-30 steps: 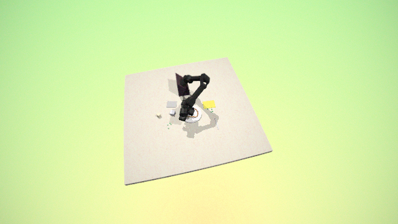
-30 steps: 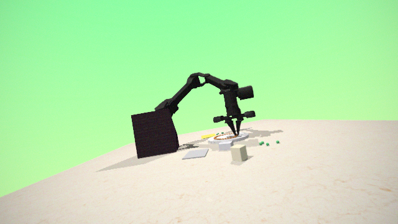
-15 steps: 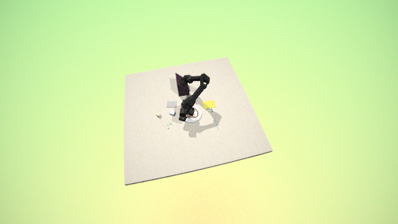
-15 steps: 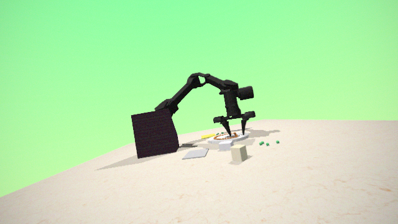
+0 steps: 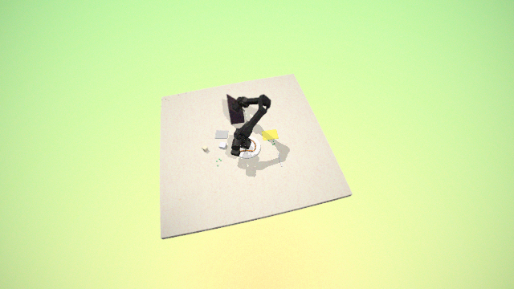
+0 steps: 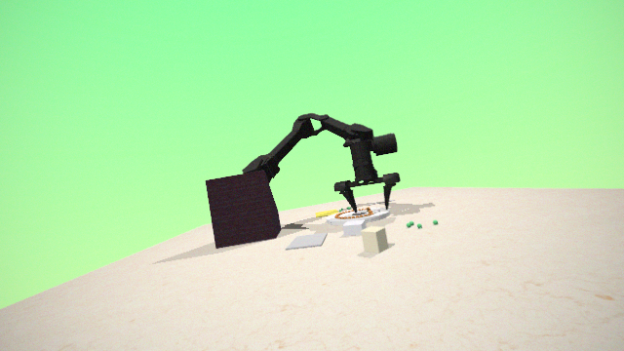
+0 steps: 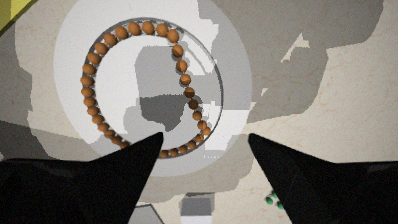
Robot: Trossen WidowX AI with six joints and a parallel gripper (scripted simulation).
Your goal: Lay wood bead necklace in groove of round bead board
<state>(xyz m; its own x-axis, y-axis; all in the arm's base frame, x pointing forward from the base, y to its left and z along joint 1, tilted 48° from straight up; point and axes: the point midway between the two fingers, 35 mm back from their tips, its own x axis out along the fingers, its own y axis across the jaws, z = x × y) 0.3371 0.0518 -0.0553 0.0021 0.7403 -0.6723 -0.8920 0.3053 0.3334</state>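
The round white bead board (image 5: 258, 153) (image 6: 336, 222) (image 7: 70, 60) lies flat, with a ring groove. The orange-brown wood bead necklace (image 5: 255, 145) (image 6: 337, 215) (image 7: 87, 80) lies on it. In the wrist view its left, top and bottom beads follow the groove. On the right, a nearly straight run of beads cuts inside the groove, whose right arc shows bare. My gripper (image 6: 371, 211) (image 7: 206, 136) is wide open and empty, low over the board, fingertips on either side of the lower right bend of the necklace. The left finger hides a few bottom beads.
A white block (image 5: 222, 145) (image 6: 354, 227), a grey plate (image 5: 222, 134) (image 6: 307, 241) and a beige block (image 5: 205, 148) (image 6: 374, 240) stand or lie beside the board. A yellow plate (image 5: 270, 135) (image 7: 11, 12) lies on the other side. Small green balls (image 5: 218, 160) (image 6: 419, 225) are scattered nearby.
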